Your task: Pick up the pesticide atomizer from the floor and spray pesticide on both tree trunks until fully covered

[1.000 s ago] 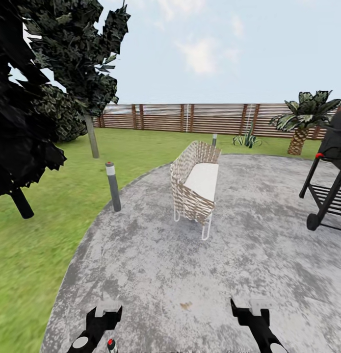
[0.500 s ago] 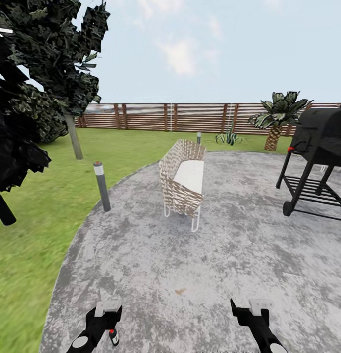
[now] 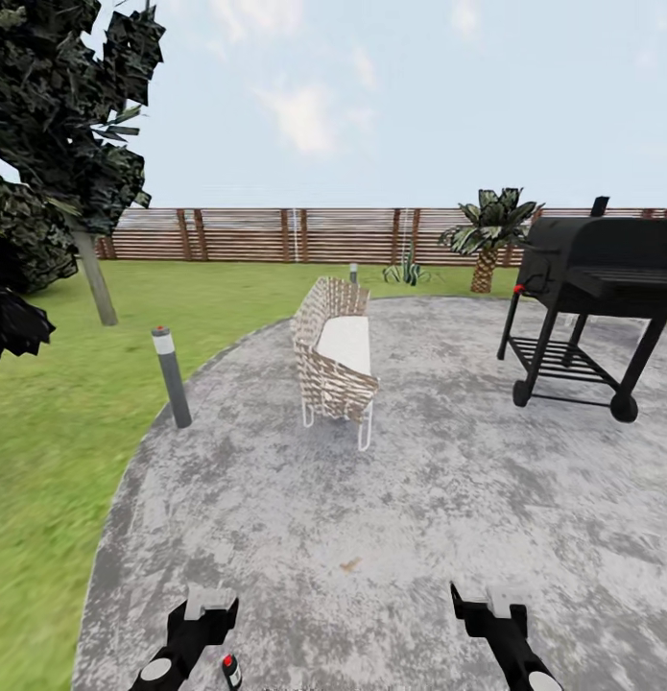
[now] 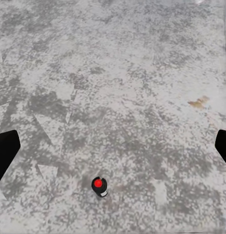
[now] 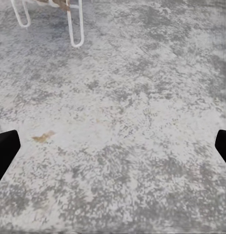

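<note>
The pesticide atomizer (image 3: 231, 670), a tiny black bottle with a red cap, stands upright on the grey concrete floor (image 3: 419, 518) just right of my left gripper (image 3: 210, 605). In the left wrist view the atomizer (image 4: 99, 186) sits below and between the wide-apart black fingertips (image 4: 5, 153), untouched; the left gripper (image 4: 113, 151) is open. My right gripper (image 3: 485, 603) hovers over bare paving, and its fingertips (image 5: 5, 151) are apart too, so the right gripper (image 5: 113, 148) is open and empty. A tree with a pale trunk (image 3: 95, 278) stands on the lawn far left.
A wicker bench (image 3: 335, 360) stands mid-paving ahead, and its white legs (image 5: 73, 24) show in the right wrist view. A grey bollard (image 3: 172, 376) marks the paving's curved left edge. A black grill (image 3: 587, 288) stands at the right. Behind are a palm (image 3: 488, 230) and slat fence (image 3: 295, 235).
The camera has swung to the right, so the whole scene slid left and the grill came mostly into view. The atomizer now shows more fully beside the left gripper. Both grippers hold the same pose.
</note>
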Tool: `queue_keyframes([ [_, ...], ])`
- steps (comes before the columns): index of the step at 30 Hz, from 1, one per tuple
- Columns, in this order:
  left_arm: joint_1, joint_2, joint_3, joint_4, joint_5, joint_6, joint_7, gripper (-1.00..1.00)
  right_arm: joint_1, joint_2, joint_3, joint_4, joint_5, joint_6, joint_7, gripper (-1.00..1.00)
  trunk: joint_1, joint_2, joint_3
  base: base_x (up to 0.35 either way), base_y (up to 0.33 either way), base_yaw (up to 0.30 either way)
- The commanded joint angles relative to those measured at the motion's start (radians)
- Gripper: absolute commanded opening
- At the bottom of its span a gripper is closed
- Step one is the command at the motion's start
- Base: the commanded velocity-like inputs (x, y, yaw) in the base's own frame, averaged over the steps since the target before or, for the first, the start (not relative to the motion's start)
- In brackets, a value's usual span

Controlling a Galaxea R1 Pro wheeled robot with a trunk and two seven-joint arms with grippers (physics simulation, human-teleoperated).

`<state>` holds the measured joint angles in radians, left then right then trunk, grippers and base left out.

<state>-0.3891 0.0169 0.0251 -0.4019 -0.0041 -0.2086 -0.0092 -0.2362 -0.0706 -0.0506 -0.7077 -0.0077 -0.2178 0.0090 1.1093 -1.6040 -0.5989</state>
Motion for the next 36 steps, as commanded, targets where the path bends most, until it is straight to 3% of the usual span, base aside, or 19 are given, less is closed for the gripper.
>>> queue_keyframes([
  [1,0.000,-0.001,0.000,0.000,0.000,0.000,0.000,1.00,0.000,0.000,0.000,0.000,0.000,0.000,0.000,1.00,0.000,0.000,-0.001,-0.137,0.304,-0.239],
  [14,0.000,-0.002,0.000,-0.005,-0.002,0.000,0.000,1.00,0.000,0.000,0.000,0.001,0.000,0.000,0.000,1.00,0.000,0.000,-0.015,-0.180,0.283,-0.237],
  [23,0.001,-0.001,0.002,-0.010,0.001,0.001,0.003,1.00,0.000,0.000,0.000,0.001,0.000,0.000,0.000,1.00,0.000,0.000,-0.024,-0.027,0.309,-0.237],
  [36,0.001,-0.003,0.001,-0.013,-0.004,-0.003,0.003,1.00,0.000,0.000,0.000,0.001,0.000,0.000,0.000,1.00,0.000,0.000,-0.038,0.000,0.037,-0.237],
])
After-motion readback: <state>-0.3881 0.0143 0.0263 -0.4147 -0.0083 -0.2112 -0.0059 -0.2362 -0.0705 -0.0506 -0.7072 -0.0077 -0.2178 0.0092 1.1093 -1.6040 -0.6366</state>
